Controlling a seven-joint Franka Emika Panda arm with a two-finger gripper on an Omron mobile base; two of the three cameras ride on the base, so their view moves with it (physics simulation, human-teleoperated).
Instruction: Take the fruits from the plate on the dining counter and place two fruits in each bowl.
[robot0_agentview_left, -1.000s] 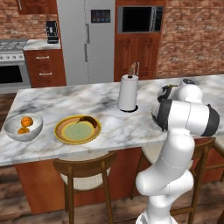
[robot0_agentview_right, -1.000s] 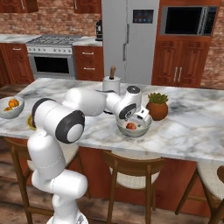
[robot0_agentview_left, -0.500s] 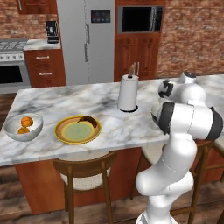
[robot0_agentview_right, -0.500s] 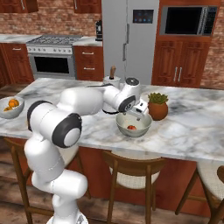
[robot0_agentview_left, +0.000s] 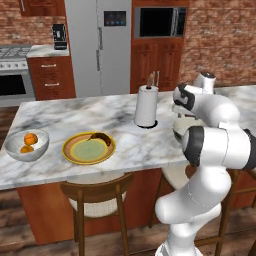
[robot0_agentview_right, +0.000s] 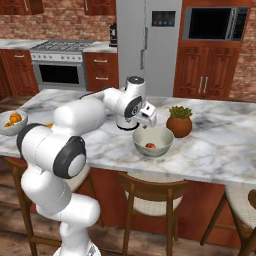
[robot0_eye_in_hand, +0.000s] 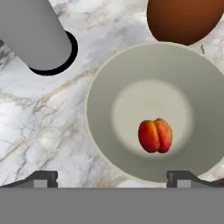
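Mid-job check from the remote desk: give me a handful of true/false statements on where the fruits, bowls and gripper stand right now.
1. The grey bowl holds one reddish fruit. True.
2. The whitish bowl holds two orange fruits. True.
3. The plate is stacked with three fruits. False: one dark brownish fruit lies at its rim.
4. The gripper is clamped on a fruit. False: it is open, with nothing between its tips, above the grey bowl.
5. A paper towel roll stands on the dining counter. True.

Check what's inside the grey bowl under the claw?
One reddish fruit lies inside the grey bowl, off-centre; nothing else. The open claw hovers above, covering only the bowl's near rim.
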